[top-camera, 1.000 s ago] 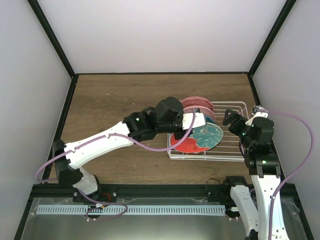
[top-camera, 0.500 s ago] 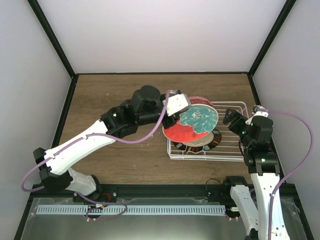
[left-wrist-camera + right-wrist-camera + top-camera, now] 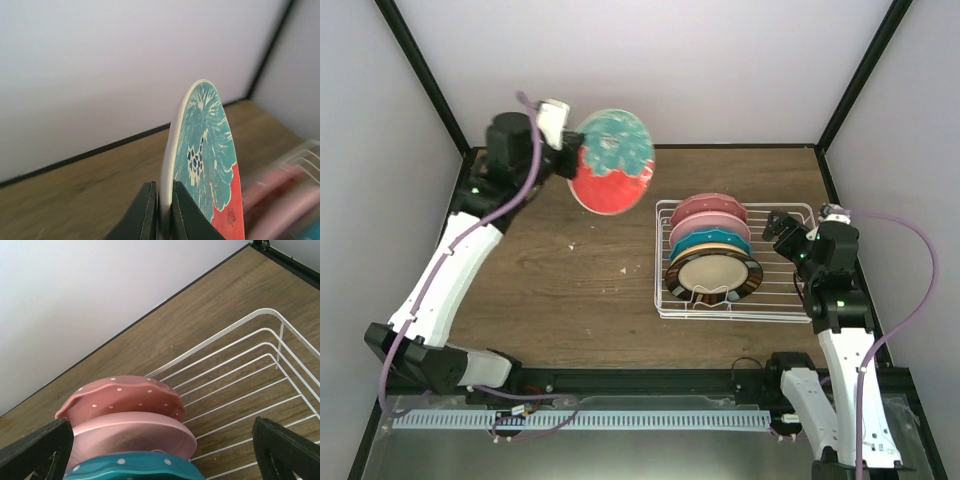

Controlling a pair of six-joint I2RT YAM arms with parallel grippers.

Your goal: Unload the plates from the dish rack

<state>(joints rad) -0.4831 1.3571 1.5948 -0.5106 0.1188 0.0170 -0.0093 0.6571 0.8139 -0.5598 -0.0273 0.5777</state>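
red and teal, the patterned plate hangs in the air above the far left part of the wooden table, well apart from the dish rack. the left wrist view shows it edge-on with its lower part cut off by the frame, and the rack behind it is only a pale blur with pink smears. from above, the left gripper is too small to read, but its own camera shows the two dark fingers pinching the plate's rim between them. the left arm is raised and stretched toward the back wall. five plates stand on edge in the rack: two pink plates farthest, then the teal dotted plate, cut off at the bottom of the right wrist view, a cream-rimmed plate, and the dark-rimmed plate nearest. the right arm stands bent at the rack's right end, with the right gripper over the rack's right part, its fingers spread wide and holding nothing.
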